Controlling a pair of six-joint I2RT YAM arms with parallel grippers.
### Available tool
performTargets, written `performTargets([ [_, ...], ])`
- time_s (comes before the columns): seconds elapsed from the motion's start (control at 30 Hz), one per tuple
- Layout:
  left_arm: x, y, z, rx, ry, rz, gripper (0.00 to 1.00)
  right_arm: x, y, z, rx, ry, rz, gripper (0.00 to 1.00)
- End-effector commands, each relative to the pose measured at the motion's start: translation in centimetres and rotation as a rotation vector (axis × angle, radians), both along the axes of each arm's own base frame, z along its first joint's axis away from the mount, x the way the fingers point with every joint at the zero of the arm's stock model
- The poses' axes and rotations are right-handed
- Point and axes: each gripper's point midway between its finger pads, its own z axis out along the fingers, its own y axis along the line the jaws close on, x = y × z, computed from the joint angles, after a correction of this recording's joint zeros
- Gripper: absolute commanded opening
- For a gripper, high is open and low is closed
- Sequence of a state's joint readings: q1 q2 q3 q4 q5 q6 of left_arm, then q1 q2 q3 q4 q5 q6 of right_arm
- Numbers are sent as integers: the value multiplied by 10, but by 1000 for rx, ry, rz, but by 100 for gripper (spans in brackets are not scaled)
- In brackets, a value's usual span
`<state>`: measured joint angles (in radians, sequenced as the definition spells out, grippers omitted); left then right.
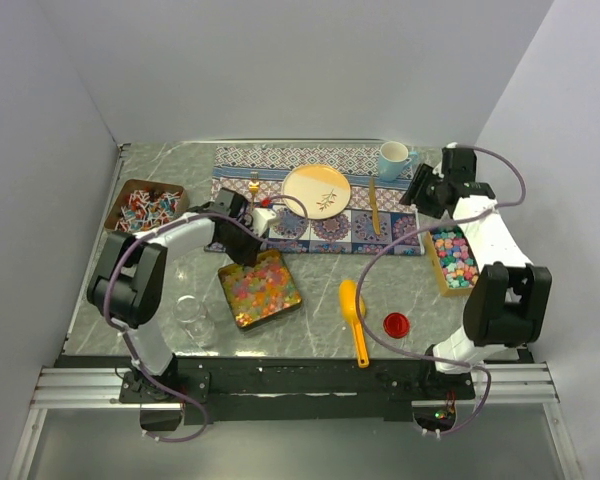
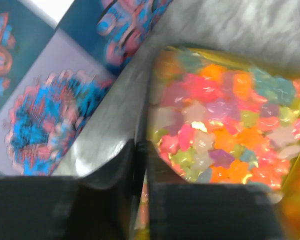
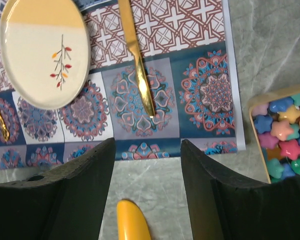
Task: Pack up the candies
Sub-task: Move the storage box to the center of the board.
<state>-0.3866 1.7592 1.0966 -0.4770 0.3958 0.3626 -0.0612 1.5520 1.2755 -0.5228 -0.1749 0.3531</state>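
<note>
— Grey marbled desk (image 1: 320, 270), white walls all round. From above, where do your candies (image 1: 255, 288) sit?
— Loose and mixed in colour, in the open tin (image 1: 227, 300) at 7 o'clock. Your left end effector (image 1: 242, 248) is at the tin's 11 o'clock corner, I judge to steady or drag it. The yellow scoop (image 1: 355, 315) lies at 5 o'clock, handy for ladling, and a clear glass (image 1: 193, 318) stands at the tin's 9 o'clock.
— And your right end effector (image 1: 417, 190)?
— Up at 2 o'clock by the placemat (image 1: 310, 225), well apart from the tin.
— Left wrist view?
— Blurred. The fingers are almost together, and the tin's rim runs into the slit between them, so you look clamped on that rim. Candies fill the view at 3 o'clock.
— Right wrist view?
— Fingers well apart, holding nothing. The scoop's yellow end shows at 6 o'clock, on the desk below the gap. A gold knife (image 3: 137, 65) lies at 12, and a box (image 3: 257, 140) of star sweets (image 3: 285, 130) at 3.
— Any writing?
— None you could read in any view.
</note>
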Motion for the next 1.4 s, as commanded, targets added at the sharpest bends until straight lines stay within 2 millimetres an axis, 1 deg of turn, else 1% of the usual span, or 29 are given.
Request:
performTargets([
  [0.0,16,-30,19,-48,-59,-57,4,-5,-4,34,-41,-121,27,62],
  [0.07,18,-46,16,-68,-58,-86,3,-10,-9,32,-61,-116,24,62],
  [0.1,26,-55,23,-83,-79,-98,2,-13,-13,33,-72,-118,20,62],
  [0.13,26,-61,15,-75,-56,-112,2,-15,-17,32,-76,-115,12,63],
  [0.17,23,-74,16,-89,-56,-158,2,-18,-19,31,-73,-110,7,62],
  [0.2,30,-85,25,-108,-77,-188,3,-21,-25,29,-71,-105,-8,63],
  [0.23,27,-90,20,-107,-65,-217,3,-23,-28,27,-69,-102,-15,62],
  [0.27,24,-100,21,-109,-84,-268,2,-25,-29,27,-60,-101,-18,62],
  [0.3,28,-106,24,-101,-112,-291,2,-28,-30,24,-58,-97,-24,62],
  [0.37,23,-118,21,-69,-158,-377,2,-30,-35,23,-56,-95,-37,62],
  [0.4,26,-120,22,-45,-189,-396,2,-32,-37,22,-54,-93,-42,62],
  [0.47,22,-128,23,-21,-229,-463,2,-33,-39,22,-49,-93,-52,62],
  [0.5,22,-132,26,-21,-243,-480,2,-34,-39,21,-47,-93,-52,62],
  [0.6,11,-139,25,-20,-257,-547,4,-34,-42,20,-46,-92,-60,62],
  [0.67,9,-144,25,-2,-294,-570,5,-35,-42,19,-44,-90,-62,62],
  [0.77,17,-146,20,20,-333,-559,4,-34,-43,17,-37,-84,-66,62],
  [0.87,36,-150,25,47,-403,-531,4,-33,-42,16,-30,-78,-67,62],
  [0.97,45,-153,29,49,-456,-538,1,-32,-41,13,-17,-68,-66,62],
  [1.0,48,-155,31,49,-465,-532,5,-32,-40,11,-12,-62,-63,62],
  [1.03,50,-156,31,50,-462,-529,15,-31,-39,11,-8,-62,-61,61],
  [1.07,51,-157,39,49,-447,-511,47,-30,-38,11,-7,-63,-58,61],
  [1.1,53,-155,42,59,-437,-486,56,-30,-38,14,-7,-71,-53,62],
  [1.17,50,-149,62,49,-401,-440,69,-29,-38,17,-19,-85,-41,62],
  [1.2,46,-148,74,18,-395,-428,73,-29,-39,17,-24,-88,-37,62],
  [1.23,44,-145,106,-25,-431,-404,77,-30,-40,18,-29,-91,-38,63],
  [1.27,43,-135,119,-48,-423,-364,83,-30,-41,18,-32,-94,-41,63],
  [1.3,40,-127,152,-79,-472,-332,87,-32,-40,16,-32,-90,-39,63],
  [1.33,39,-119,163,-85,-478,-301,91,-33,-39,13,-30,-85,-38,63],
  [1.37,41,-104,176,-80,-479,-270,93,-34,-39,14,-29,-91,-38,63],
])
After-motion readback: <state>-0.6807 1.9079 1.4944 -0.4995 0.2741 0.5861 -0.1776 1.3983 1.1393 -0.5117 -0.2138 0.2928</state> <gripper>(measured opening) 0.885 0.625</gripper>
